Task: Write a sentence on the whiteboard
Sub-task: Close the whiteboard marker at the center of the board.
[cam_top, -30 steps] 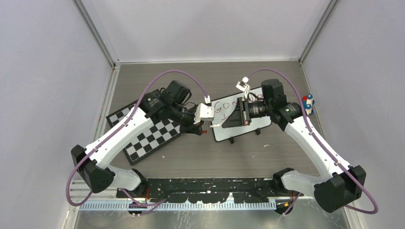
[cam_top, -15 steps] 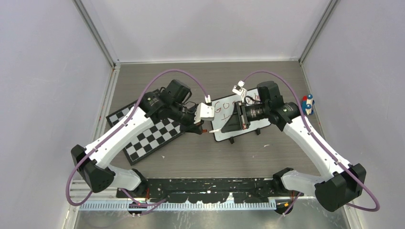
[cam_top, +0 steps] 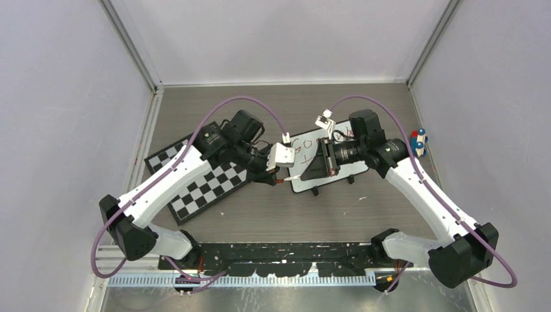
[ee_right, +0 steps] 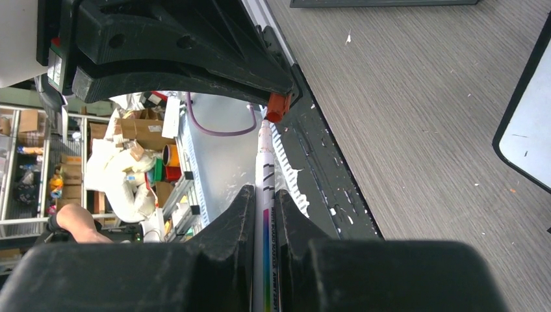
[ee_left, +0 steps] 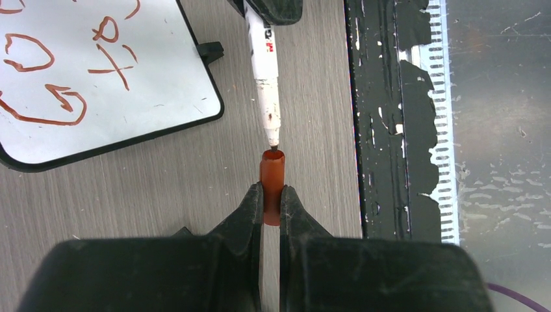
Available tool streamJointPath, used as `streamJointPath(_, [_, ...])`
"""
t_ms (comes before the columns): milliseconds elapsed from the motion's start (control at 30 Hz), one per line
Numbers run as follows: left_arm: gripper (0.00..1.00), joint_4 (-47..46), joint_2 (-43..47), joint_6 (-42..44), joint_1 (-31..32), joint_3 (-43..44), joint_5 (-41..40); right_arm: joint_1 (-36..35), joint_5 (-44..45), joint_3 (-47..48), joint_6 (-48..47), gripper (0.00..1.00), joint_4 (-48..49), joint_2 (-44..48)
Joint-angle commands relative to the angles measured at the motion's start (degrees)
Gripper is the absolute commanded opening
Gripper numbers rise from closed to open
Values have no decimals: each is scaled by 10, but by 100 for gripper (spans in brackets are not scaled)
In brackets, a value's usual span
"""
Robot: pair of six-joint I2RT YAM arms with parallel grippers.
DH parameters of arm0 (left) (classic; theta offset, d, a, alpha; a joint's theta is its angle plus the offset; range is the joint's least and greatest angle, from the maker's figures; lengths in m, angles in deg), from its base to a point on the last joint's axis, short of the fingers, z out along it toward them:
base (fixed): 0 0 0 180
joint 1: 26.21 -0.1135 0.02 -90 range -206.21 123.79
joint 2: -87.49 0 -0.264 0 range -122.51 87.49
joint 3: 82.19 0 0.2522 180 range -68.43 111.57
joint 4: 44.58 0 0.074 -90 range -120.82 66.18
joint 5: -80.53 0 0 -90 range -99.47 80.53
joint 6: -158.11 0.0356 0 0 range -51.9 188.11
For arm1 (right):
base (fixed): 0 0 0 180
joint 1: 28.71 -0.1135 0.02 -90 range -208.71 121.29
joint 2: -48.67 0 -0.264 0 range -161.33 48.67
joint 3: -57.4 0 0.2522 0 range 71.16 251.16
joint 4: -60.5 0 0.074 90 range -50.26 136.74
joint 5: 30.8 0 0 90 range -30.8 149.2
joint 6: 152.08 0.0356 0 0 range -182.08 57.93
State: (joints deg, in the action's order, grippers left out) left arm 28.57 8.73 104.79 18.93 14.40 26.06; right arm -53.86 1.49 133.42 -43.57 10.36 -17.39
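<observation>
The whiteboard (cam_top: 347,170) lies mid-table, partly under my right gripper (cam_top: 307,170); red-brown writing (cam_top: 307,142) shows at its top. In the left wrist view the whiteboard (ee_left: 149,84) carries red-brown letters (ee_left: 39,58). My left gripper (ee_left: 271,190) is shut on a red-brown marker cap (ee_left: 272,175). My right gripper (ee_right: 264,192) is shut on a white marker (ee_right: 265,169). The marker (ee_left: 265,78) points its tip into the cap's mouth. In the right wrist view the cap (ee_right: 278,107) sits just beyond the marker tip.
A black-and-white checkerboard (cam_top: 201,185) lies left of the whiteboard, under my left arm. A small red, blue and white object (cam_top: 420,138) stands at the right wall. A black perforated strip (cam_top: 292,250) runs along the near table edge.
My right gripper has moved left with the marker and my left gripper has edged right, bringing the marker tip up to the cap's mouth.
</observation>
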Motion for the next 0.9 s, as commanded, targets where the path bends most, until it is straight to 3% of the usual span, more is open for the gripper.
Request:
streamJointPath(0, [0,-1,-3,-1,2,24,1,-6,4,24,-17,0,-4,-2])
streamJointPath(867, [0,2,-2,-4,6,16,-5,-16,19,34,-34,0,-17,-2])
